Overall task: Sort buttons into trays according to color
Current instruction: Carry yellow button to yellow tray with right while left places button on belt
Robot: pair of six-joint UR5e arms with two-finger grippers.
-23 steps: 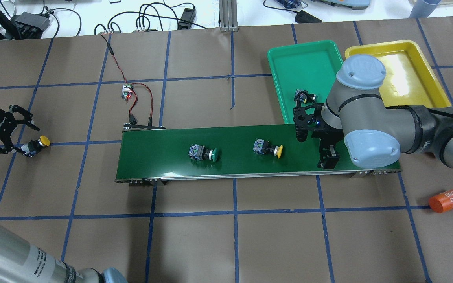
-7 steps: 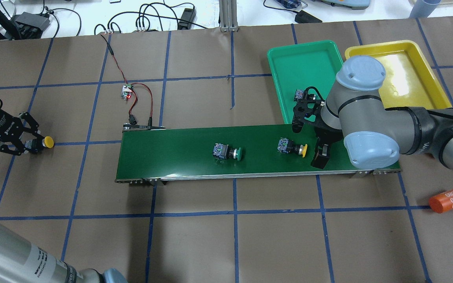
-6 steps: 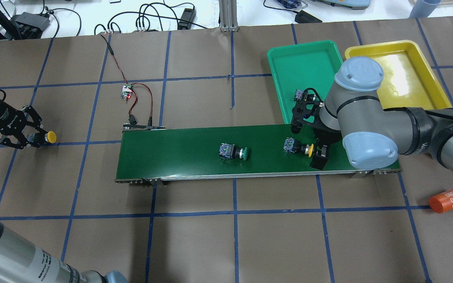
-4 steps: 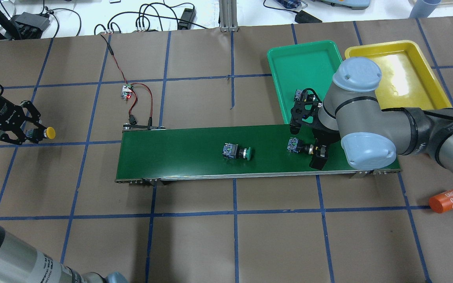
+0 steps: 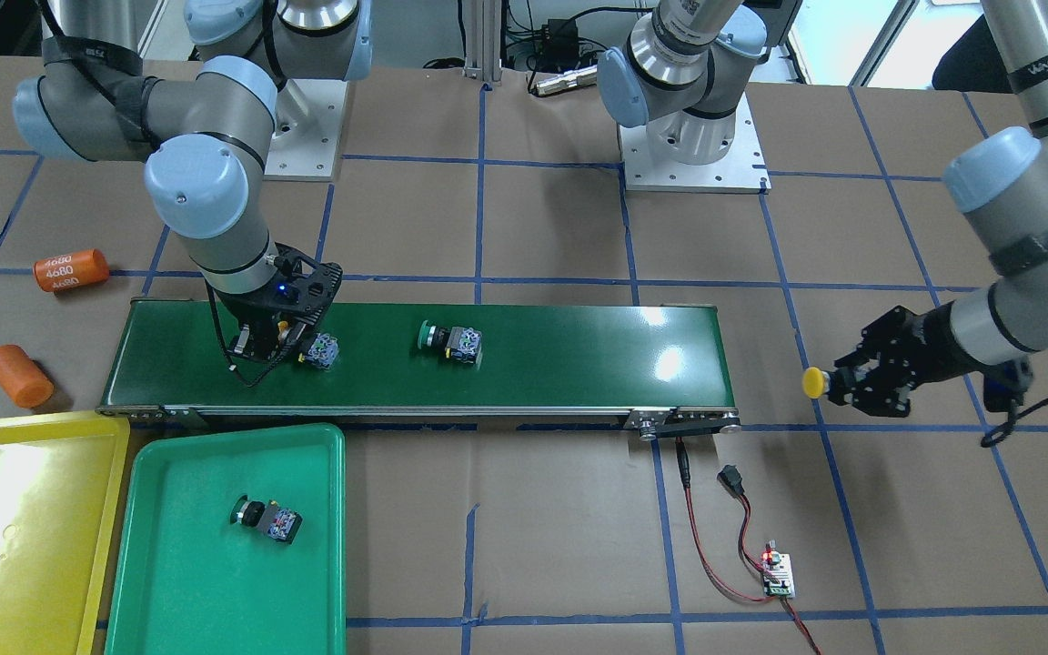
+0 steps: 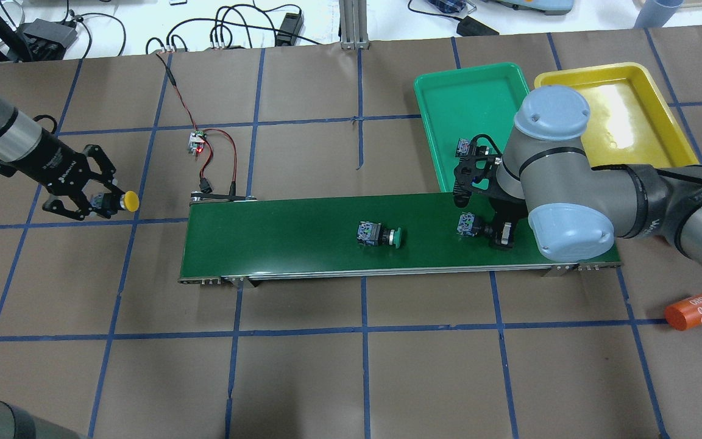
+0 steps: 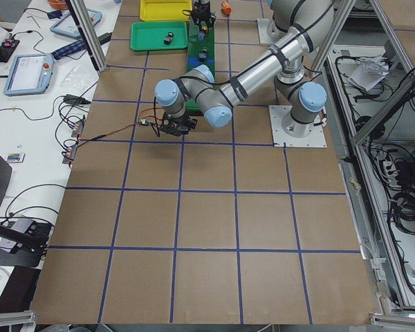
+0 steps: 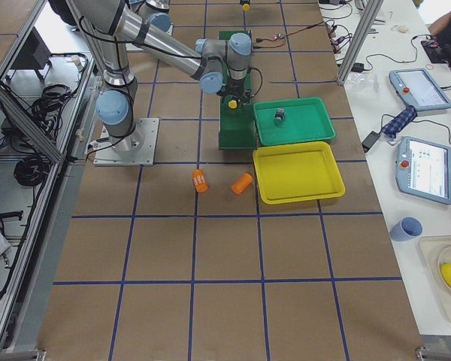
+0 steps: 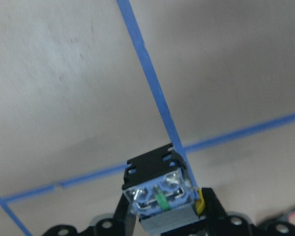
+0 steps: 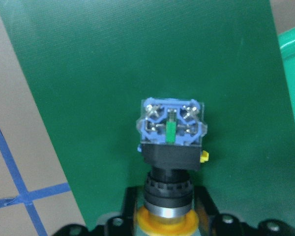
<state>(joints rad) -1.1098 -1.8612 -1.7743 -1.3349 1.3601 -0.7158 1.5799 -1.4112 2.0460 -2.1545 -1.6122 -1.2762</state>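
My left gripper (image 6: 106, 204) is shut on a yellow-capped button (image 6: 129, 201) and holds it above the table, left of the conveyor belt (image 6: 278, 238); its contact block shows in the left wrist view (image 9: 162, 196). My right gripper (image 6: 490, 231) is closing on the other yellow-capped button (image 6: 467, 224) at the belt's right end; the right wrist view shows that button's collar between the fingers (image 10: 171, 128). A green-capped button (image 6: 379, 235) lies mid-belt. Another green-capped button (image 6: 465, 146) lies in the green tray (image 6: 473, 91). The yellow tray (image 6: 631, 122) stands right of it.
A small circuit board (image 6: 197, 141) with red and black wires sits behind the belt's left end. An orange cylinder (image 6: 695, 310) lies at the right front; the front-facing view shows two orange cylinders (image 5: 71, 269) (image 5: 19, 375) beside the belt.
The belt carried both buttons to the right. My right gripper began closing on the yellow one. My left gripper closed on its yellow button, lifted it and moved right toward the belt.
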